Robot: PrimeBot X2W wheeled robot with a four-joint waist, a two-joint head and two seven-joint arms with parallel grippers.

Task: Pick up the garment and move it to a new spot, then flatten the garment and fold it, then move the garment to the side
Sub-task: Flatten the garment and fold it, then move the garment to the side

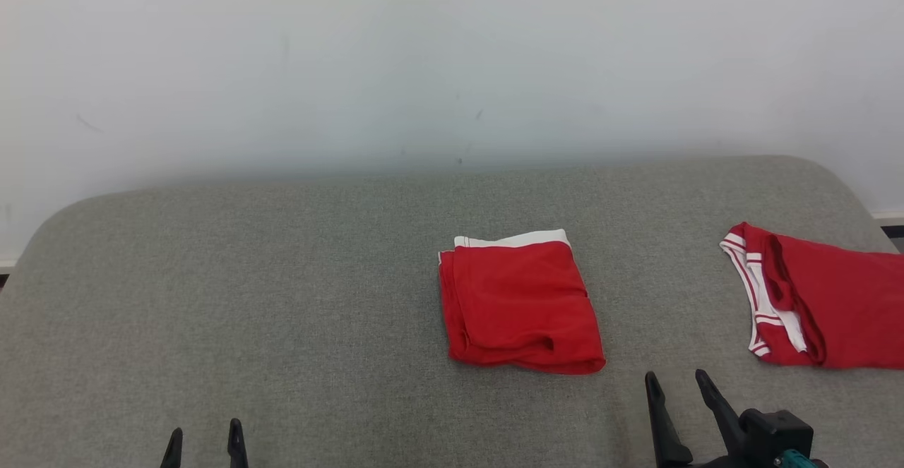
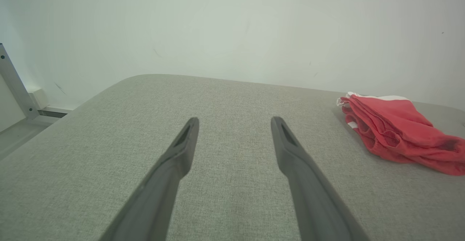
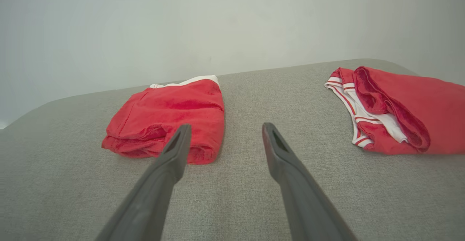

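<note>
**Work Surface Status: Folded Garment at Centre, Both Claws Open and Empty**

1. Wall (image 1: 452, 51). A plain pale wall stands behind the work area and bears a few small dark marks.

2. Grey padded table (image 1: 282, 298). A grey woven-fabric surface with rounded far corners runs across the width of the head view, with its far edge toward the wall.

3. Second red garment (image 1: 833, 306). It lies at the robot's right end of the table and is cut off by the edge of the head view. Its white trim with red stripes faces the centre. It is well apart from the other garment.

4. Folded red garment (image 1: 519, 306). It lies flat near the middle of the table, slightly to the robot's right, as a compact rectangle. Its white waistband is at the far edge and the fold at the near edge. Nothing touches it.

5. Right gripper (image 1: 676, 375). The fingers are spread apart and hold nothing. It sits just beside the near right corner of the folded red garment, without contact.

6. Left gripper (image 1: 205, 427). The fingers are spread apart and hold nothing. It is over bare fabric, well to the left of the folded red garment.

7. Metal strut (image 2: 14, 84). In the left wrist view, a slanted strut stands beyond the table's left end.
</note>
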